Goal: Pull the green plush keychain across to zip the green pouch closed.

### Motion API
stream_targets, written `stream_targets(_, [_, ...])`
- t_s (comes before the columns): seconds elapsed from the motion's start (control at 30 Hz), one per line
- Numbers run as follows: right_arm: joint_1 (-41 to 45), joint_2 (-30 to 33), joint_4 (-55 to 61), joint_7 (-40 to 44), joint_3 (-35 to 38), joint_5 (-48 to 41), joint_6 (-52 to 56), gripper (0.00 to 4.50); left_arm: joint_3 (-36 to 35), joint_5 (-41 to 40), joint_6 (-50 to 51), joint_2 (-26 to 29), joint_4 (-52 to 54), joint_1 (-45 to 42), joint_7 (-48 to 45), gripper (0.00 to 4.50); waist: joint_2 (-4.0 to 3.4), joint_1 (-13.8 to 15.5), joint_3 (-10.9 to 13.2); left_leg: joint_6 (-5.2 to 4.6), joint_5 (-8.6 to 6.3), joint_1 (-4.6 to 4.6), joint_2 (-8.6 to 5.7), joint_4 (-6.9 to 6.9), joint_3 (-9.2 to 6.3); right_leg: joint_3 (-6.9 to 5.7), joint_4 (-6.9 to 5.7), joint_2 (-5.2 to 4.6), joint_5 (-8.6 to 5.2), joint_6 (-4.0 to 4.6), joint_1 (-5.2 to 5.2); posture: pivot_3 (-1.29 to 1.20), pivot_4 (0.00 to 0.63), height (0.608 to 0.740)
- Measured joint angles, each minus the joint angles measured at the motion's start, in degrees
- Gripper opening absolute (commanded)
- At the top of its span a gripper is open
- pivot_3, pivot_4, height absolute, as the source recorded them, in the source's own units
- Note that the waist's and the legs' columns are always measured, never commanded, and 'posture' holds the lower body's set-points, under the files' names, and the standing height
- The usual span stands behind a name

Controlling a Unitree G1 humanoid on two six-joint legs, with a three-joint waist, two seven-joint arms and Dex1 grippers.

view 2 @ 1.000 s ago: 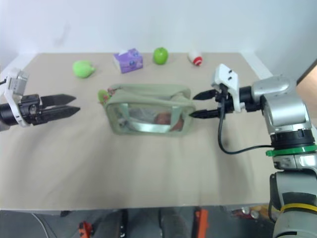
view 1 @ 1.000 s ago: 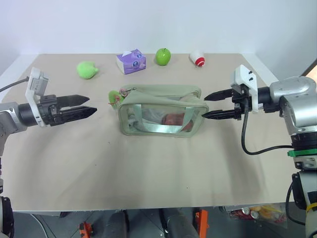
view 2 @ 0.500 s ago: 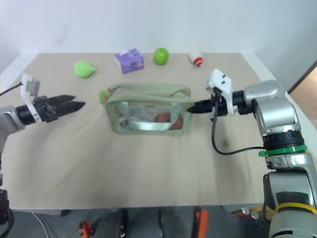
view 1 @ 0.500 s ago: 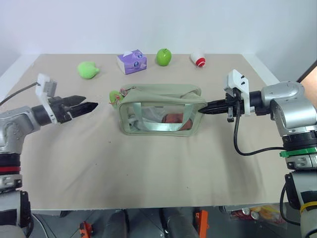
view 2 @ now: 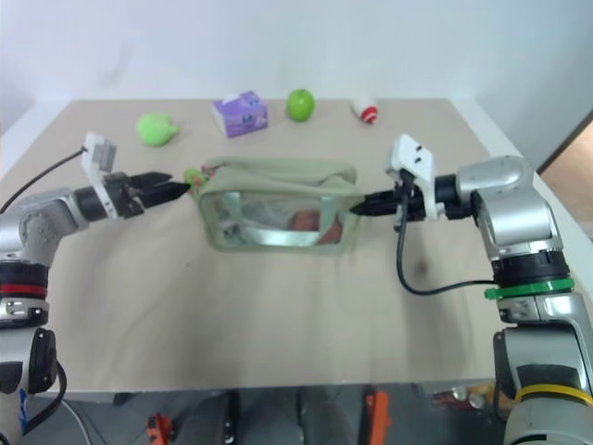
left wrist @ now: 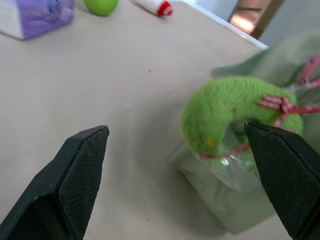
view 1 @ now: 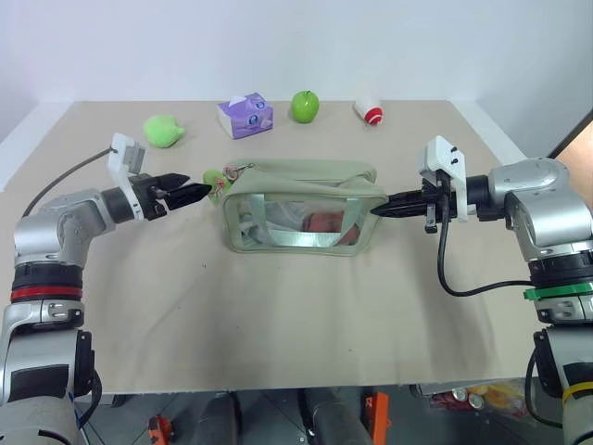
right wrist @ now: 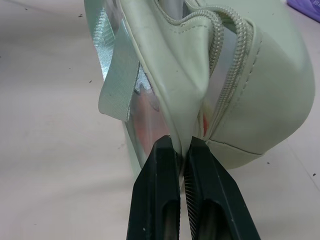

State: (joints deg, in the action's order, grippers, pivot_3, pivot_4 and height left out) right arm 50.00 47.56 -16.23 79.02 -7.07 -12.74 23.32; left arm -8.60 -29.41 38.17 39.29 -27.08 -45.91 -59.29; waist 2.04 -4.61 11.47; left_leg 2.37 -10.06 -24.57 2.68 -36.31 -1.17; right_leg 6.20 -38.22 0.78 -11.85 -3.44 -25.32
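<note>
pinching the end of the green pouch (view 1: 301, 206), the right gripper (right wrist: 181, 150) has its jaws clamped together on the fabric. the left gripper (view 1: 196, 193) holds its jaws wide apart either side of the green plush keychain (left wrist: 235, 117), which sits at the pouch's opposite end on the counter (view 1: 278, 315).

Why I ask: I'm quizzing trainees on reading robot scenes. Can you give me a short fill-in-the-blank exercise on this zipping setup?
1. The right gripper is shut on the end of the green ____.
2. The left gripper stands ____, with the green plush keychain between its fingers.
3. The keychain's cord is ____ in colour.
4. At the table's far edge, the purple tissue pack sits beside a green ____.

Missing words: pouch; open; reddish-pink; apple
</note>
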Motion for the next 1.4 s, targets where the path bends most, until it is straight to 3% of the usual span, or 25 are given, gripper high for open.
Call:
stream_targets(0.53, [-1.7,0.8,2.9,-0.6,0.5,-1.0,2.4,0.07,4.3,6.1,-4.5,-4.7,-7.8,-5.4,-0.8,4.5,0.0,0.0,0.0,0.0,0.01,-0.01,-0.02,0.0,-0.01,0.03,0.0,0.0,0.0,0.0,0.01,0.0,0.15,0.74])
stream_targets(0.57, [-1.9,0.9,3.1,-0.7,0.6,-1.1,2.6,0.0,4.3,6.5,-4.6,-5.0,-8.5,-5.9,-0.6,3.93,0.0,0.0,0.0,0.0,0.01,-0.01,-0.02,0.0,-0.01,0.03,0.0,0.01,0.0,0.0,0.01,0.0,0.15,0.74])
stream_targets(0.93, [-2.1,0.9,3.2,-1.8,0.6,-1.0,2.5,0.0,3.3,6.4,-4.6,-5.5,-9.2,-6.5,-2.0,0.3,0.0,0.1,0.0,-0.01,0.01,-0.01,-0.03,-0.01,-0.02,0.04,0.0,0.0,0.02,-0.03,0.02,0.0,0.15,0.74])
stream_targets(1.4, [-2.1,0.9,3.0,-1.7,0.6,-0.5,2.3,0.0,1.6,7.0,-6.6,-5.3,-9.6,-14.5,2.0,0.3,0.0,0.1,0.0,0.0,0.02,-0.04,-0.05,-0.02,-0.04,0.04,0.01,0.0,0.03,-0.06,0.03,0.0,0.15,0.74])
